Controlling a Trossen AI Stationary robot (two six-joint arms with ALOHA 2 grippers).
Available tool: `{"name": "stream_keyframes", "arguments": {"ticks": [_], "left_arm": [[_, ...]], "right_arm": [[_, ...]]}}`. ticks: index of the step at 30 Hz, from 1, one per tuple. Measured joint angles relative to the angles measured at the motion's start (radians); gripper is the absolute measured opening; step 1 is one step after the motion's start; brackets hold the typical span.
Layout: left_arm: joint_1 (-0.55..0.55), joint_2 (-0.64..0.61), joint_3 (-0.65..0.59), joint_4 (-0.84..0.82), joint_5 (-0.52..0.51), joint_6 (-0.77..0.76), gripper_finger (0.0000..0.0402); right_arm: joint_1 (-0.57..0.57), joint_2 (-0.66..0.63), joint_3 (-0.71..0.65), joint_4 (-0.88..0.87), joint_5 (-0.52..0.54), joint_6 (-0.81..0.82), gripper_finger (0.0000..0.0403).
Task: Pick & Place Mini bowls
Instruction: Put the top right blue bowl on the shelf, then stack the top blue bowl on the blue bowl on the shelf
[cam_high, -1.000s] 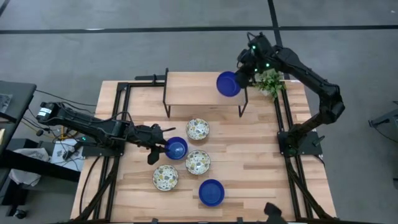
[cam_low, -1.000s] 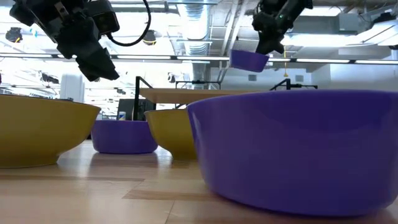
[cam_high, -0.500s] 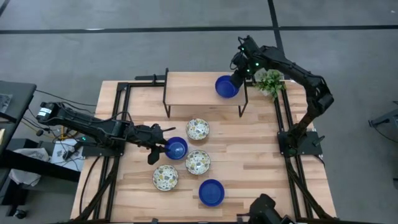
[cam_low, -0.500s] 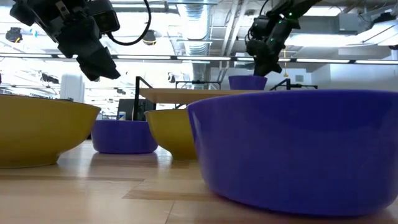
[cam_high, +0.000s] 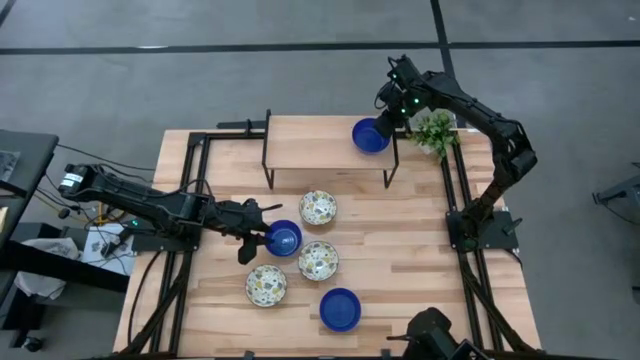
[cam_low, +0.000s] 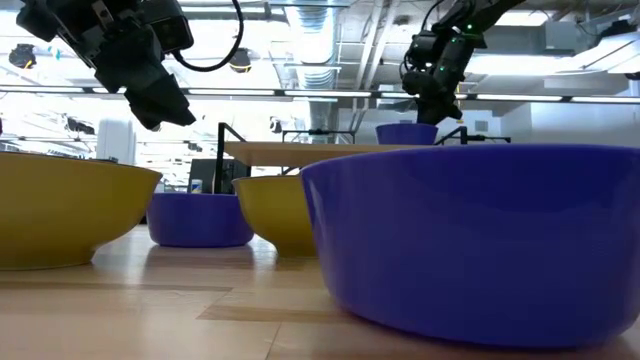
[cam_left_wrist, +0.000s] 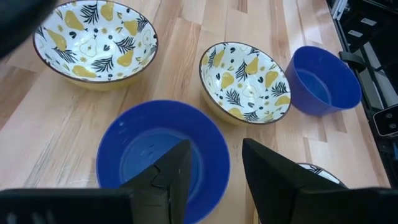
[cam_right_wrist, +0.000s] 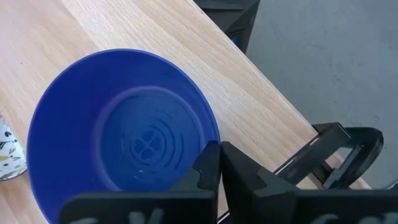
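Observation:
My right gripper (cam_high: 385, 118) is shut on a cobalt blue mini bowl (cam_high: 370, 136) at the right end of the raised wooden shelf (cam_high: 310, 135). My left gripper (cam_high: 264, 236) is open and hovers at another blue bowl (cam_high: 285, 238) standing on the table. In the left wrist view, one of its fingers is over that bowl's hollow (cam_left_wrist: 158, 152) and the other is outside the rim. Three cream patterned bowls (cam_high: 318, 208) (cam_high: 318, 260) (cam_high: 266, 285) and a third blue bowl (cam_high: 340, 308) stand on the table. My right gripper pinches the blue bowl's rim (cam_right_wrist: 211, 138) on the side toward the table's right edge, one finger inside the bowl and one outside. The fingers come from above, slanting down. The bowl (cam_low: 405, 133) sits level with its base on the shelf top.
A small green potted plant (cam_high: 433, 132) stands just right of the shelf, beside my right arm. Black shelf legs (cam_high: 268, 150) and black frame rails (cam_high: 455, 190) line the table's sides. Bare wood lies on the shelf's left part and the table's right half.
My right gripper came down toward the shelf with the blue bowl, which hung tilted above it a second ago and now sits level on the shelf's right end. It then shifted slightly toward the table's right edge.

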Motion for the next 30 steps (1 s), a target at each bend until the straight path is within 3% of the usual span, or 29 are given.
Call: {"name": "stream_keyframes", "arguments": {"ticks": [14,30], "left_arm": [[0.0,0.0,0.0,0.002,0.0,0.0,0.0143],[-0.001,0.0,0.0,0.001,0.0,0.199,0.0143]], "right_arm": [[0.026,-0.014,-0.001,0.007,0.0,-0.037,0.009],[0.11,-0.203,0.044,0.031,-0.013,-0.131,0.0098]]}}
